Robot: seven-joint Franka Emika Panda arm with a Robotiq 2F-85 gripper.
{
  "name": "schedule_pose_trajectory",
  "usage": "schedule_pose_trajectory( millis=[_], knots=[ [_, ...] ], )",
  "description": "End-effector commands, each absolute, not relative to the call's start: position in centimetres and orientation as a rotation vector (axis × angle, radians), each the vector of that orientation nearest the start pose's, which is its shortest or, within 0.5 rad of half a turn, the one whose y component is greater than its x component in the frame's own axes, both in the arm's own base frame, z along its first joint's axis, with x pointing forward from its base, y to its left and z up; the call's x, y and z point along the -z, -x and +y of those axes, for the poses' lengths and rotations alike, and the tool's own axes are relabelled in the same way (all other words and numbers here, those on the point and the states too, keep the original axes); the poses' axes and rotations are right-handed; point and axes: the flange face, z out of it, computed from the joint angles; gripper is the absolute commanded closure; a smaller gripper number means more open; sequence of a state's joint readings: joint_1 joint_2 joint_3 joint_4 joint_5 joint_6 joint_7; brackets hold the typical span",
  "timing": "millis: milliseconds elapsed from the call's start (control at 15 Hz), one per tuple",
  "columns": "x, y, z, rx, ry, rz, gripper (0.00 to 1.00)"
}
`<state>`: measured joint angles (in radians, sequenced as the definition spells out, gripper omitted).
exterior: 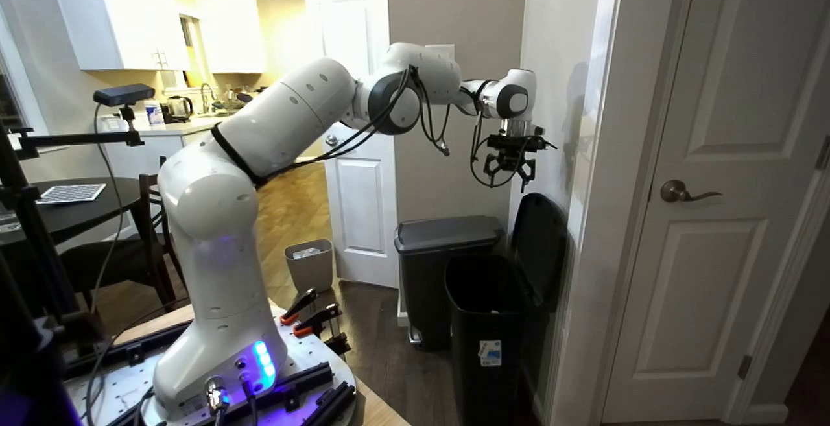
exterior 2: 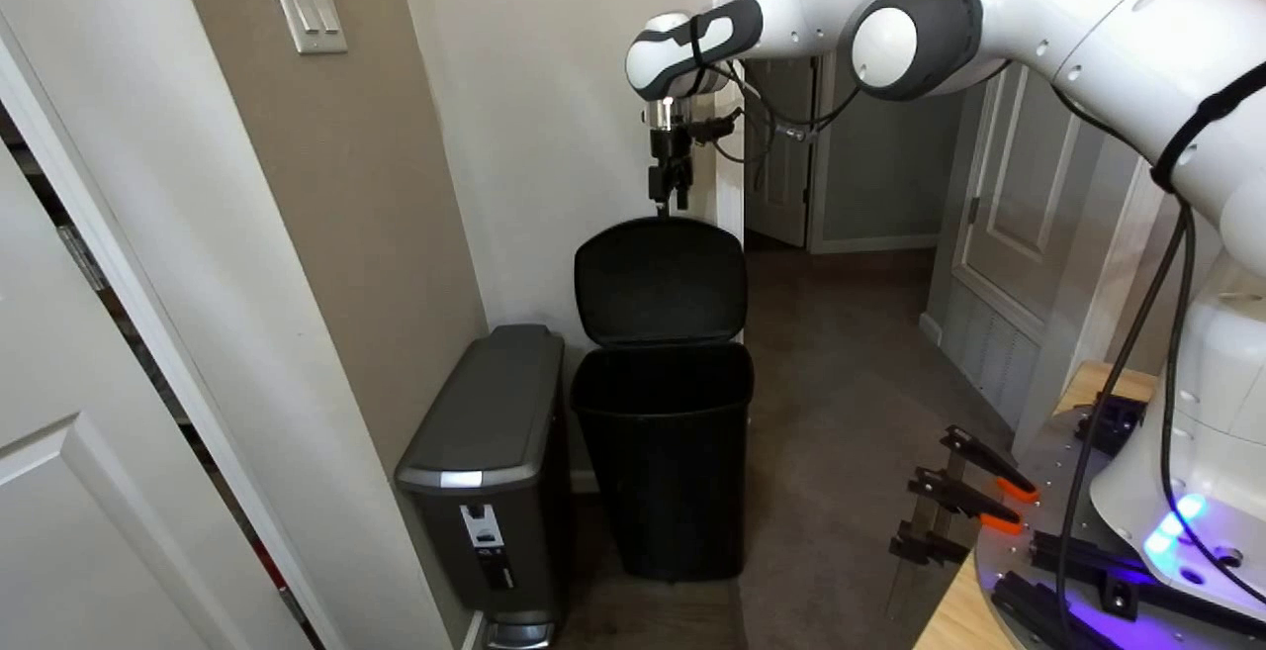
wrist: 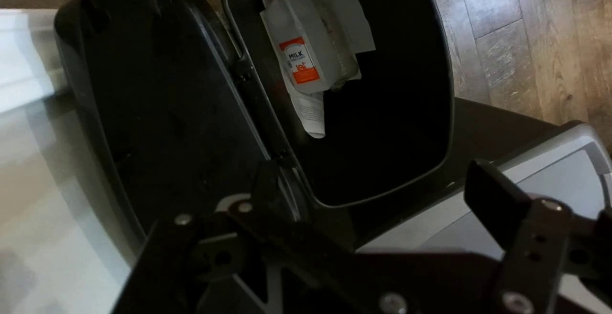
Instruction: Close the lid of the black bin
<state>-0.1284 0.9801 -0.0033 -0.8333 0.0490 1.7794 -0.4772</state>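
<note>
My pincer is spread wide, nothing between its fingers, just above the raised lid; whether I touch it, I cannot tell. Reaching for it seems to be my step, the closing not yet done. Next I should slip one finger behind its upper edge, on the side toward the wall, then tip it forward and ease it down over the black bin. A grey-topped bin stands just beside. Deep inside the black one, a milk jug lies among papers.
</note>
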Motion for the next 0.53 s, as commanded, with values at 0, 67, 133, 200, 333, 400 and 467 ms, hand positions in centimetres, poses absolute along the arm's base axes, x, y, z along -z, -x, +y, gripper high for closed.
schedule_pose_trajectory(
  millis=[0,67,133,200,333,400,467],
  knots=[
    [-31.87,-77.92,-9.78,-0.029,3.045,-0.516,0.0],
    [-31.87,-77.92,-9.78,-0.029,3.045,-0.516,0.0],
    [-31.88,-77.92,-9.78,-0.029,3.045,-0.516,0.0],
    [-31.87,-77.92,-9.78,-0.029,3.045,-0.516,0.0],
    [-31.88,-77.93,-9.78,-0.028,3.045,-0.516,0.0],
    [-31.88,-77.92,-9.78,-0.028,3.045,-0.516,0.0],
    [-31.74,-78.07,-10.0,-0.018,3.052,-0.501,0.0]
  ],
)
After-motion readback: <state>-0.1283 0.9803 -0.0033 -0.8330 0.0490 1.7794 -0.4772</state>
